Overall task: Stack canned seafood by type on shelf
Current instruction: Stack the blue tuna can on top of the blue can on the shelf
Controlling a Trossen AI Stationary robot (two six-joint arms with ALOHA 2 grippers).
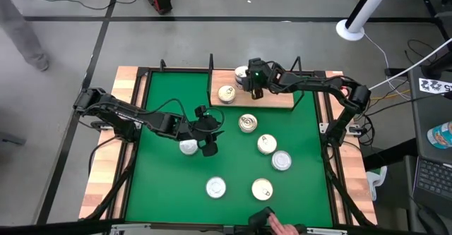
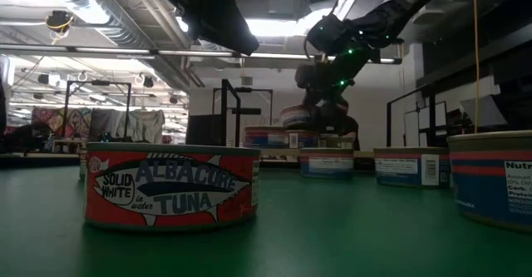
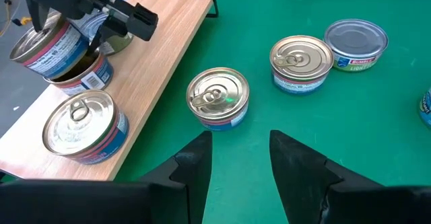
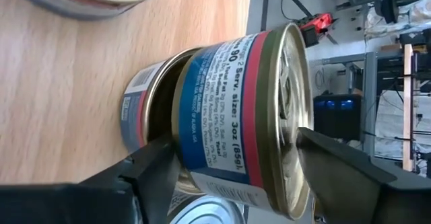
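The shelf (image 1: pixel 272 97), a light wooden board, lies at the table's far middle. On it stand a gold-topped tin (image 1: pixel 226 94) and a second tin (image 4: pixel 138 106). Above that second tin my right gripper (image 1: pixel 250 84) is shut on a blue-and-red labelled tin (image 4: pixel 222 116), which is tipped. My left gripper (image 3: pixel 241 150) hovers open over the green table's middle with nothing between its fingers. A gold-topped tin (image 3: pixel 217 97) stands just beyond it, and a pale tin (image 1: pixel 188 147) lies beside it. Several more tins (image 1: pixel 266 144) stand on the green top. My right gripper pinches the tin between its two fingers. One finger (image 4: pixel 337 163) lies on the lid face (image 4: pixel 296 109) and the other (image 4: pixel 151 167) on the bottom rim. The fingers slant down from the table's right side. The tin is tipped over the tin below; whether they touch does not show.
Loose tins stand toward the table's right and near side (image 1: pixel 281 160) (image 1: pixel 216 187) (image 1: pixel 262 189) (image 1: pixel 248 123). A red-labelled tuna tin (image 2: pixel 170 185) fills the low view's foreground. Black wire posts (image 1: pixel 210 62) rise at the shelf's left and right ends. A person's hand (image 1: pixel 284 228) shows at the near edge.
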